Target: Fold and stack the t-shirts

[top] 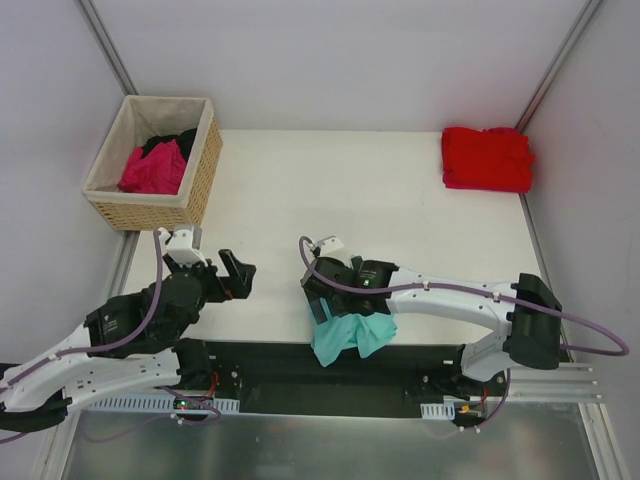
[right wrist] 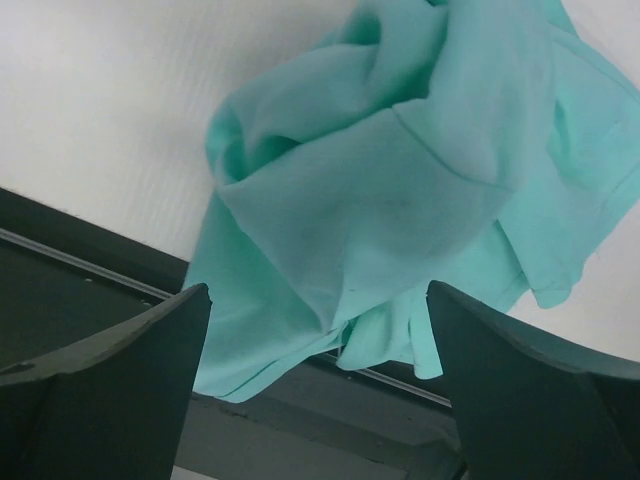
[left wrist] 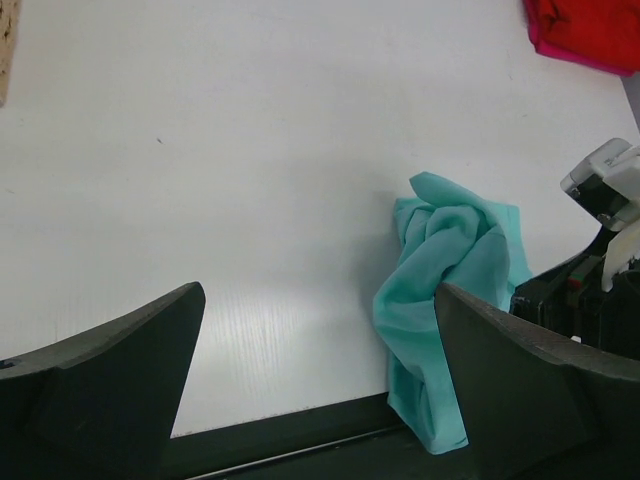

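1. Setting: a robot test cell in a lab, not a home.
2. Evidence: plain white table (top: 400,200), bare white walls with metal framing (top: 108,45), two arms bolted to a black base rail (top: 330,375) at the near edge, exposed cables (top: 450,290).

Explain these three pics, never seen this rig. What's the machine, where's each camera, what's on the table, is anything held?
Two robot arms are bolted at the table's near edge. The overhead picture comes from a fixed camera above and behind them; the other two come from cameras on each wrist, with the dark fingers at the bottom.

On the white table lie a crumpled teal t-shirt hanging over the near edge, a folded red t-shirt at the far right, and a woven basket at the far left holding a magenta t-shirt and a black one.

Nothing is held. The left gripper is open over bare table. The right gripper is open right above the teal shirt.
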